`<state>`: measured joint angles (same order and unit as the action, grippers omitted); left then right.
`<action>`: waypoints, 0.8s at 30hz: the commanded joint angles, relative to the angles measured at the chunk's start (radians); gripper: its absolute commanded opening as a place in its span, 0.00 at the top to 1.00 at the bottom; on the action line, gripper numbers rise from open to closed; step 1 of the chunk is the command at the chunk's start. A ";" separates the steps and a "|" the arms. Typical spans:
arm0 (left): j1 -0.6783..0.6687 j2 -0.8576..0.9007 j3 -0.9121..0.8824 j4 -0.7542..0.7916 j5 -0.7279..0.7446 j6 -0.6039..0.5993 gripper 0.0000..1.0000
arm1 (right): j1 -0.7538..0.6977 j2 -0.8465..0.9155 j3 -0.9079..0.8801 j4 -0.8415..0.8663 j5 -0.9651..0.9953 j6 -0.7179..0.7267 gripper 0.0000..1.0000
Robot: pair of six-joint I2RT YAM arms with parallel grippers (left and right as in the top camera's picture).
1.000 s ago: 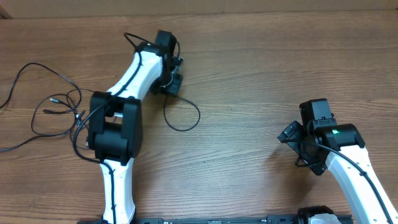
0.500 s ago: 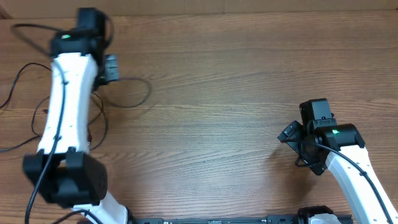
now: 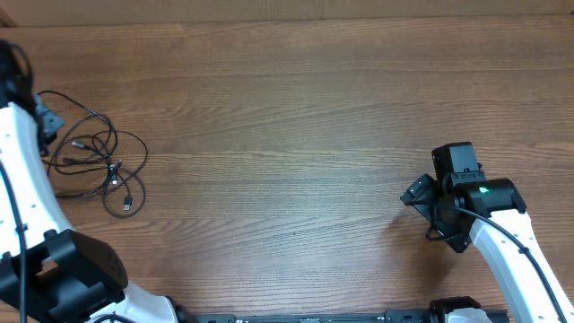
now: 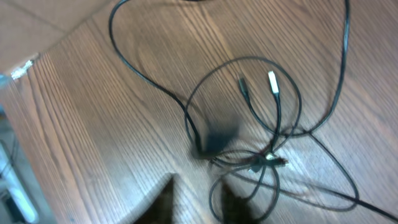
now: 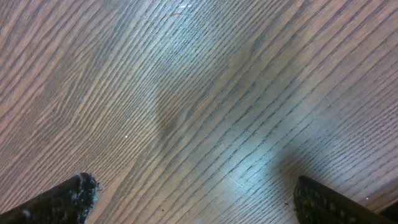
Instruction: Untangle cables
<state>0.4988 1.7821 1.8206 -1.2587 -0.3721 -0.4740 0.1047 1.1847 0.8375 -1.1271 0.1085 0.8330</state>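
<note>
The cables point(image 3: 94, 161) are thin black cords lying in one loose tangle at the far left of the table. In the left wrist view the cables point(image 4: 261, 118) show overlapping loops and two small plug ends, one of them silver-tipped. My left gripper point(image 3: 49, 121) is at the tangle's left edge. Its blurred fingers point(image 4: 202, 190) stand a little apart, with bare wood and one cable loop between them. My right gripper point(image 3: 420, 211) is far off on the right side. Its jaws point(image 5: 193, 199) are wide open over bare wood and hold nothing.
The wooden table point(image 3: 296, 117) stretches between the two arms. The left arm's white links point(image 3: 27, 197) run along the left edge beside the tangle. The table's corner and edge point(image 4: 37, 59) show in the left wrist view.
My left arm has swung from the table's upper middle to the far left, dragging a cable loop with it. That loop now lies in the tangle. The right arm has not moved.
</note>
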 commanded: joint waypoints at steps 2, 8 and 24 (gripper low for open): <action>0.050 -0.029 0.014 0.011 0.120 -0.039 0.09 | -0.005 -0.012 -0.002 0.003 0.006 -0.003 0.00; 0.051 -0.028 0.014 0.006 0.197 -0.035 0.01 | -0.005 -0.012 -0.002 0.002 0.006 -0.004 0.00; -0.146 -0.028 0.014 0.067 0.536 0.213 0.00 | -0.005 -0.012 -0.002 0.047 -0.057 -0.003 0.00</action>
<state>0.4183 1.7821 1.8206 -1.2018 0.0128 -0.4015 0.1043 1.1847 0.8375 -1.1091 0.0994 0.8333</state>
